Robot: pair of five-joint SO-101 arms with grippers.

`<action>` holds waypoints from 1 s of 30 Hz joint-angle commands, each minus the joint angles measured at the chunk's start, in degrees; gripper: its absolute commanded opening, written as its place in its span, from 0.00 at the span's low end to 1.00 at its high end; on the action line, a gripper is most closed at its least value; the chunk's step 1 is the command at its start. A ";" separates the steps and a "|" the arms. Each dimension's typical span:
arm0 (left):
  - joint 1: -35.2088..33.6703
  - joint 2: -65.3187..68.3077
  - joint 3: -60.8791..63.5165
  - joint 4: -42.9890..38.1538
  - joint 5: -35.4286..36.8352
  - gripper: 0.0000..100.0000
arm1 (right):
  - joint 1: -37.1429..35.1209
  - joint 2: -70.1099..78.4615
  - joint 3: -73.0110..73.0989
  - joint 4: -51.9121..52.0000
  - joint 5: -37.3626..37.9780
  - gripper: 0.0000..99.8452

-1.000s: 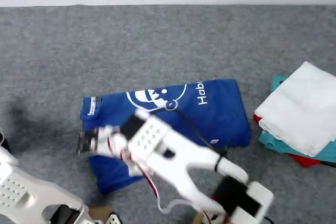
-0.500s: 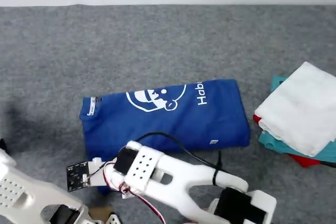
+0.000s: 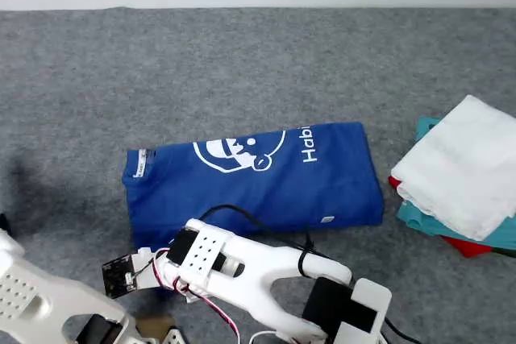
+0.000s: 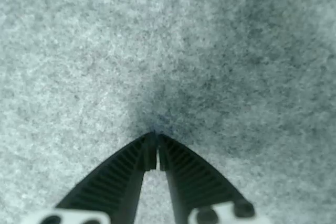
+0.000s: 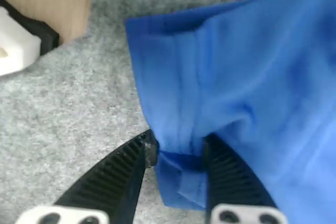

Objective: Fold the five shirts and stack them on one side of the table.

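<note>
Blue shirt: the blue shirt (image 3: 258,175) lies flat on the grey table (image 3: 242,62) at the centre of the high view, part folded into a wide rectangle.
Long axis: it runs left to right across the frame, with the collar end at the left.
Shirt from the jaws: the right jaws sit at the shirt's lower left corner. The rest of the cloth stretches away from them to the upper right of the frame.
Right jaws: they are closing on a bunched fold of the blue shirt (image 5: 252,77) at that corner, one jaw on each side of the cloth.
Nearer arm: the right arm (image 3: 242,267) crosses the lower middle of the frame and is already on the shirt. The left arm (image 3: 32,304) sits in the lower left corner, apart from the shirt.
Left jaws: closed tip to tip on nothing, over bare table (image 4: 157,51).
Stack: at the right edge of the frame, well apart from the blue shirt, with a white shirt (image 3: 463,163) on top, a teal shirt (image 3: 415,215) under it and a red shirt (image 3: 468,245) at the bottom.
Count of shirts: four can be seen, one blue and three stacked. Whether a fifth is hidden in the stack cannot be told.
Count of arms: two.
</note>
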 commanded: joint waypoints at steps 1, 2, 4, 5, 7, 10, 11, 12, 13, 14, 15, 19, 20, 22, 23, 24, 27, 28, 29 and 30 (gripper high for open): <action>-4.22 0.53 -1.89 -0.62 -0.18 0.01 | 0.75 1.45 -1.32 -0.31 0.88 0.06; -4.22 0.53 -1.89 -0.62 -0.18 0.01 | 1.10 1.54 -1.85 -0.40 0.88 0.04; -4.22 0.53 -1.89 -0.62 -0.18 0.01 | 2.15 1.45 -2.55 -0.13 0.97 0.02; -4.22 0.53 -1.89 -0.62 -0.18 0.01 | 2.68 1.10 -2.81 -0.13 0.97 0.01; -4.22 0.53 -1.89 -0.62 -0.18 0.01 | 3.91 1.10 -4.13 0.57 1.05 0.01; -4.04 0.53 -1.89 -0.62 -0.18 0.01 | 5.93 1.10 -7.21 3.47 2.73 0.01; -3.96 0.53 -1.89 -0.62 -0.09 0.01 | 6.73 1.10 -8.44 4.18 2.90 0.01; -3.87 0.53 -1.89 -0.62 -0.09 0.01 | 7.52 1.10 -9.67 4.88 2.99 0.01; -3.78 0.53 -1.89 -0.62 -0.09 0.01 | 8.40 1.10 -11.08 5.58 3.08 0.01; -3.78 0.53 -1.89 -0.62 0.00 0.01 | 9.36 1.10 -12.57 6.20 3.08 0.01; -3.78 0.53 -1.89 -0.62 0.00 0.01 | 10.42 1.10 -14.15 6.73 3.08 0.01; -3.69 0.53 -1.89 -0.79 -0.09 0.01 | 13.67 1.63 -20.48 8.57 4.57 0.01; -3.69 0.53 -1.89 -0.88 -0.18 0.01 | 14.37 1.63 -21.63 8.57 5.19 0.01; -3.69 0.53 -1.98 -0.88 -0.18 0.01 | 15.52 1.71 -23.56 8.22 6.24 0.01; -3.69 0.53 -2.33 -0.88 -0.18 0.01 | 15.78 1.89 -24.35 8.22 6.68 0.01; -3.69 0.53 -2.59 -0.88 -0.09 0.01 | 16.22 2.51 -25.05 8.13 6.86 0.01; -3.60 0.53 -2.86 -0.88 0.00 0.01 | 18.24 6.20 -28.66 8.48 7.03 0.01; -3.34 0.62 -3.03 -0.88 0.00 0.01 | 19.03 7.78 -30.33 8.57 7.03 0.01; -3.16 0.70 -3.12 -0.70 -0.09 0.01 | 19.82 9.36 -32.26 8.66 7.03 0.01; -3.08 0.62 -3.12 -0.62 -0.18 0.01 | 20.53 10.86 -34.37 8.66 7.03 0.01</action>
